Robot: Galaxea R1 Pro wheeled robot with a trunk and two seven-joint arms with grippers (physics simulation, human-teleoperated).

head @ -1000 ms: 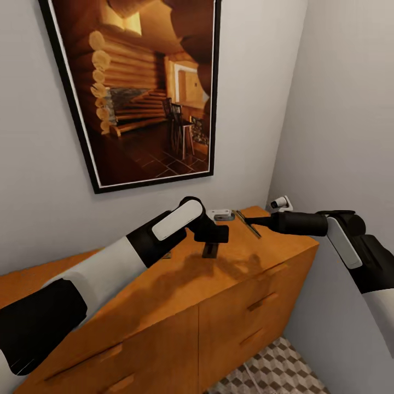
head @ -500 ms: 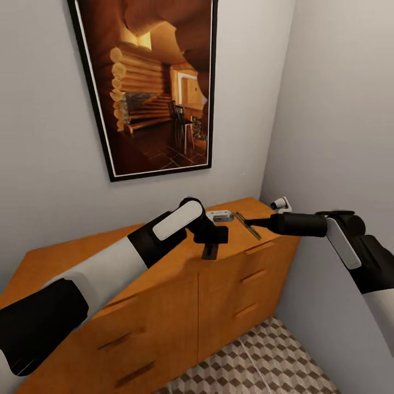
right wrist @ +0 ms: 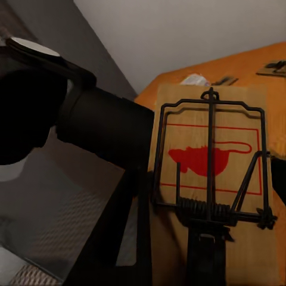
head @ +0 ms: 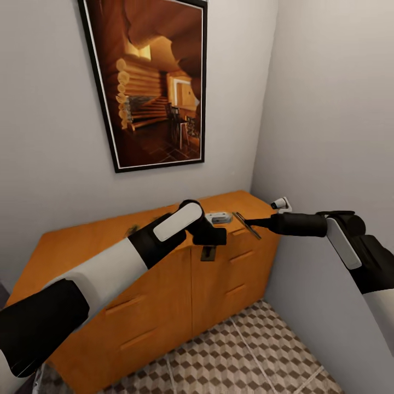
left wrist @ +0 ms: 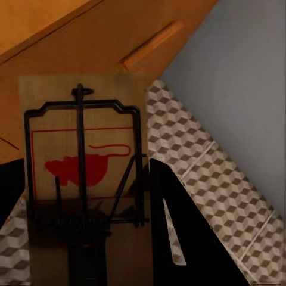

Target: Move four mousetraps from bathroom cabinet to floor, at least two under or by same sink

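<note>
Corner room, grey walls, cube-tiled floor (head: 241,355), orange cabinet (head: 164,295) centre frame. Each claw pinches a mousetrap (left wrist: 83,173) (right wrist: 211,179) bearing a red mouse print; no writing.

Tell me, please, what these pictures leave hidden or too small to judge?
- Head view: the dark item on the cabinet top is too small to identify, partly behind the left arm.
- Left wrist view: the held mousetrap has its lower end in shadow.
- Right wrist view: the other mousetrap runs past the frame edge.
</note>
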